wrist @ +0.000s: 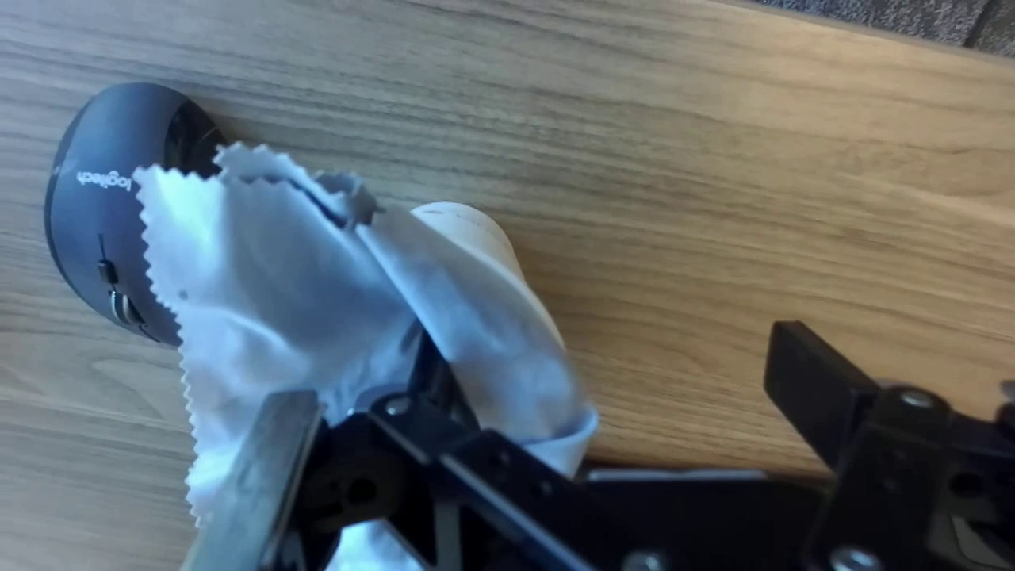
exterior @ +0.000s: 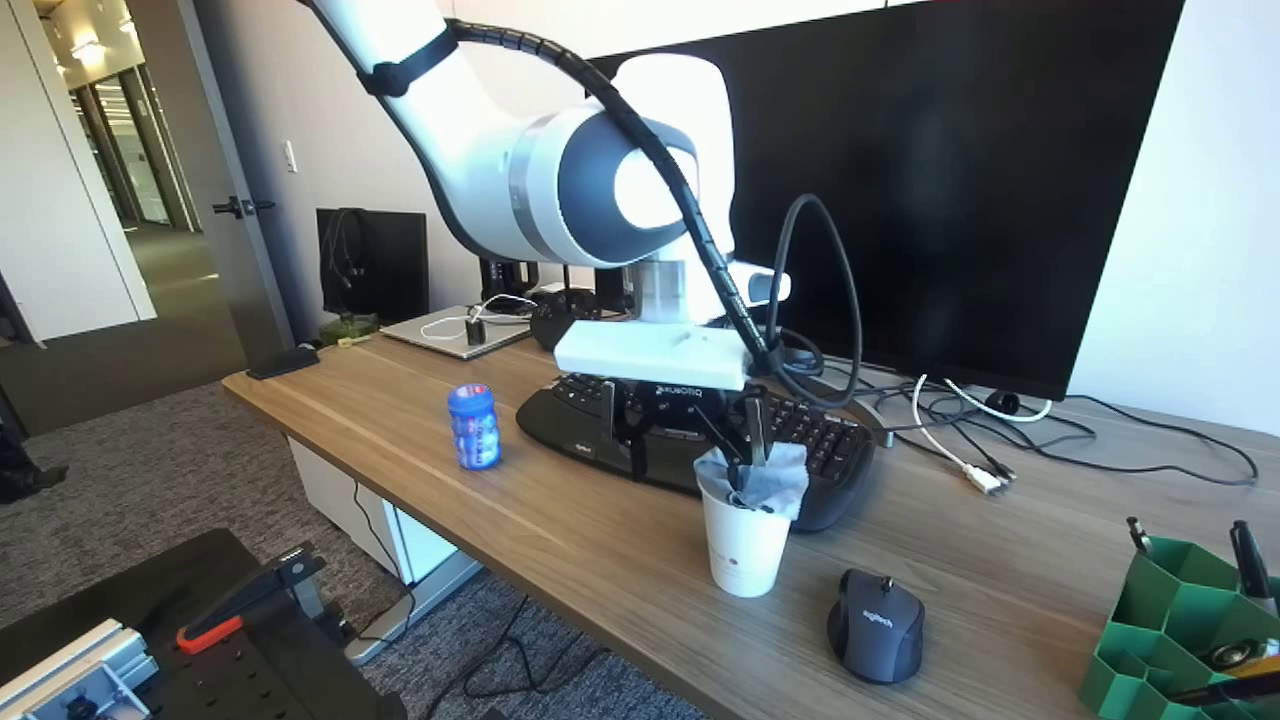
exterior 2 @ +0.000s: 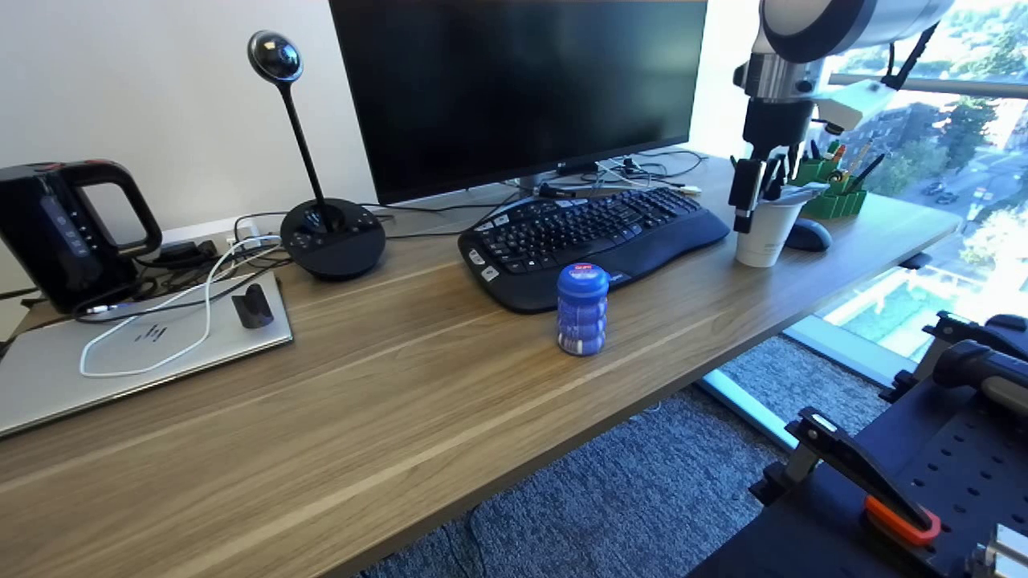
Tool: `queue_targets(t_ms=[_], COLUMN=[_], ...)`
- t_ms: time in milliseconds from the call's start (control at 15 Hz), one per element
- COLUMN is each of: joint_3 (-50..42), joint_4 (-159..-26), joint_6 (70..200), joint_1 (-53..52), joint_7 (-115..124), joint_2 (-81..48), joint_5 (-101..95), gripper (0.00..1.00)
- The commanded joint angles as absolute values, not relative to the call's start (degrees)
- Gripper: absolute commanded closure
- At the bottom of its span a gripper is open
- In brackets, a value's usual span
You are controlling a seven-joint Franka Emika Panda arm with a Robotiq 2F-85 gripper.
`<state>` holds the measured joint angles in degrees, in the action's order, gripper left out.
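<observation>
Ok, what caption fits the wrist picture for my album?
Open gripper, one finger in the pale cloth atop a white cup, near a mouse.

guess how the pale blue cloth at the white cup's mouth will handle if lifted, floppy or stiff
The cloth looks floppy: it folds over softly in the wrist view. It is probably light, as the fabric looks thin. Dragged sideways, it might tip the cup, which narrows toward its base.

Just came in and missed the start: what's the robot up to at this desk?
A robot arm has its gripper open at a white cup on the desk: one finger reaches into the pale cloth in the cup's mouth, the other hangs outside. Nothing is clamped. The cup stands near the mouse and keyboard.
</observation>
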<state>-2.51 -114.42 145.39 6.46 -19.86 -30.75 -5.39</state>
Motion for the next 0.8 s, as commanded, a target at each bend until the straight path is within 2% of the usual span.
queue_targets(t_ms=[0,733], joint_3=[-2.61,-1.43], joint_4=[-113.33,-114.04], joint_6=[145.13,145.94], joint_1=[6.76,7.38], joint_7=[-19.13,-20.26], joint_2=[-31.68,-30.55], joint_5=[-6.97,-5.91], gripper=[0.0,0.0])
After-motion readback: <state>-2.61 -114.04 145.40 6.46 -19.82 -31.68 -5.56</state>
